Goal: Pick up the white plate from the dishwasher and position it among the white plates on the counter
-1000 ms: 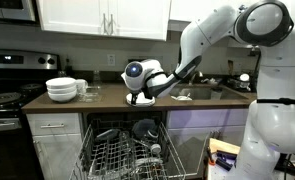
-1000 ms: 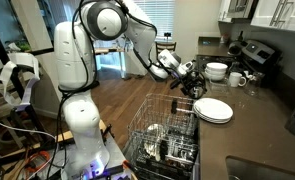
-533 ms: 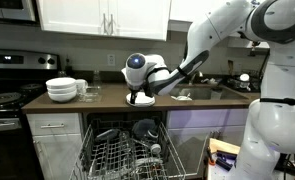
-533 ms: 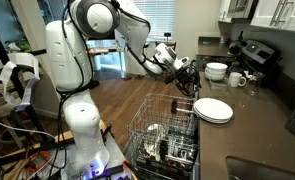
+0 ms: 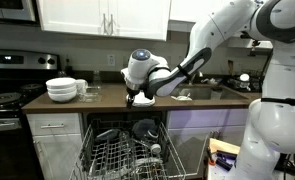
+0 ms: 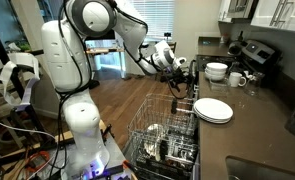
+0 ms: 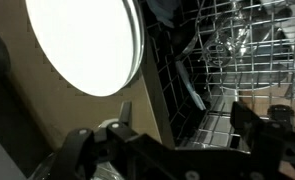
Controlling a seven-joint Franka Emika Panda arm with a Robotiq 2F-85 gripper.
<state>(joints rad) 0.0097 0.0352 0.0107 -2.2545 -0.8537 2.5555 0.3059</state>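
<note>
one dishwasher [image 5: 107, 160], one stack of white plates [image 6: 215, 110], one bowl stack [image 5: 61, 90]

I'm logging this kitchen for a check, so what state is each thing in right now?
hand: open, empty, beside the plates.
white plates: stacked flat on the counter.
dishwasher: open, rack pulled out, dark dishes inside.
white bowls: stacked upright on the counter.
upper cabinets: doors shut.
</note>
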